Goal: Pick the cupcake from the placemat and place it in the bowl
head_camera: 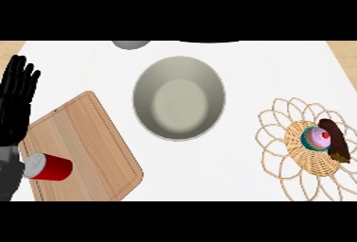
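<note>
The cupcake [318,138], with pink frosting, a red cherry and a teal wrapper, lies on the woven wicker placemat [279,142] at the right side of the counter. A dark brown elongated piece [335,138] sits against its right side. The large grey-beige bowl [148,78] stands in the middle of the counter, with nothing inside it. My left hand [15,101] rests open at the left edge, fingers pointing up, far from both the cupcake and the bowl. My right hand does not show.
A wooden cutting board [90,137] lies at the left, with a red can [49,167] standing upright on the board's near left part. A grey rounded object [131,44] peeks in at the top edge behind the bowl.
</note>
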You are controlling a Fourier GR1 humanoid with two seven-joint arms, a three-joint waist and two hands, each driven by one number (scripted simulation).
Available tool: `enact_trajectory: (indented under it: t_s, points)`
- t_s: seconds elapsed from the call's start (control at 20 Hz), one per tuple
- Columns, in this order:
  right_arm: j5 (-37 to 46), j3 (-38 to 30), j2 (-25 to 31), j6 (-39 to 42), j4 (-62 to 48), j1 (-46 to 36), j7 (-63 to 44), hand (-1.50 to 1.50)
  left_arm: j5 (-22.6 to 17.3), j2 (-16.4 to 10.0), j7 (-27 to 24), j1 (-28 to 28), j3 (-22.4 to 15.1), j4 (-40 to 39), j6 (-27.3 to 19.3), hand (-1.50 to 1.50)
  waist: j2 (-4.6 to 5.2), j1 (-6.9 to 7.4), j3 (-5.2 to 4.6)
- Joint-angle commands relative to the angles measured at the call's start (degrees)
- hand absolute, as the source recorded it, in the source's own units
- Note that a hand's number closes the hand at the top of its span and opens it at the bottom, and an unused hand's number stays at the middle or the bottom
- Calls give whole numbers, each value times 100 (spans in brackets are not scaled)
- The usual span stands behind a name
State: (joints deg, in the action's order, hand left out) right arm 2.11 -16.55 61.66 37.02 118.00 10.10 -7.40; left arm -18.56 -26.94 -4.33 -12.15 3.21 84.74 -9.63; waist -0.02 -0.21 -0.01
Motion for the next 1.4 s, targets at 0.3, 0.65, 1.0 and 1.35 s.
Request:
enact_trajectory:
  t_s: [0.3, 0.65, 1.0, 1.35]
  points:
    - [1712, 810, -934, 69, -986, -415, 771, -150, 197, 140, -32, -91, 279, -160, 236, 0, 10, 32, 4]
    - [2425, 1172, -1412, 57, -1868, -1223, 798, -150, 400, 349, 200, -223, 253, -33, 279, 0, 12, 45, 2]
    - [2886, 883, -1634, -31, -2457, -1199, 1707, -150, 710, 595, 175, -216, 319, -35, 219, 0, 5, 6, 2]
    - [3230, 1034, -1934, -40, -2926, -1787, 2126, -150, 581, 663, -209, -134, 609, -456, 654, 0, 8, 26, 0]
